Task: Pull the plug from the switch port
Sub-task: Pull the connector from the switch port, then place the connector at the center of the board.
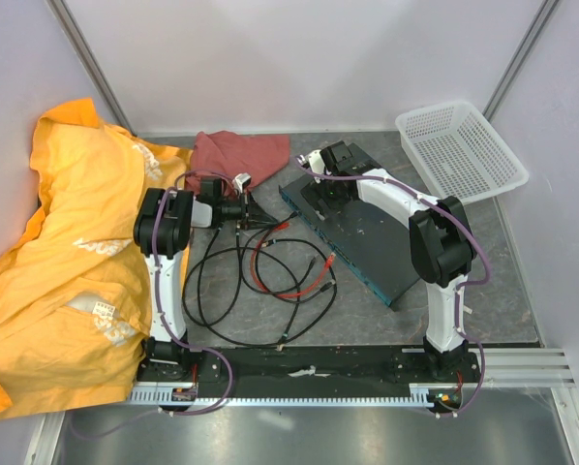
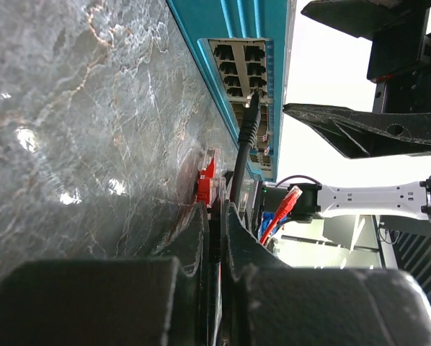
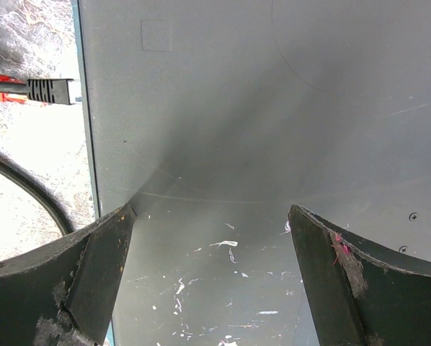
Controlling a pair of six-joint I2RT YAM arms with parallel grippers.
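The switch [image 1: 367, 242] lies flat at centre right, its teal edge facing left. The left wrist view looks along that teal face [image 2: 233, 21] and its rows of ports [image 2: 238, 63]. A black plug [image 2: 250, 119] with a ribbed boot stands at one port, and its cable runs back between my left gripper [image 2: 217, 209] fingers, which are shut on it. In the right wrist view the plug [image 3: 51, 91] meets the switch edge; whether it is seated I cannot tell. My right gripper [image 3: 208, 216] stands open over the switch top [image 3: 273, 108], at its far left end [image 1: 320, 194].
Loops of black and red cable [image 1: 270, 281] lie on the table in front of the switch. A loose red plug [image 2: 291, 196] hangs near my left fingers. A white mesh basket [image 1: 461, 150] stands back right, an orange cloth [image 1: 67, 252] left, and a maroon cloth [image 1: 233, 155] behind.
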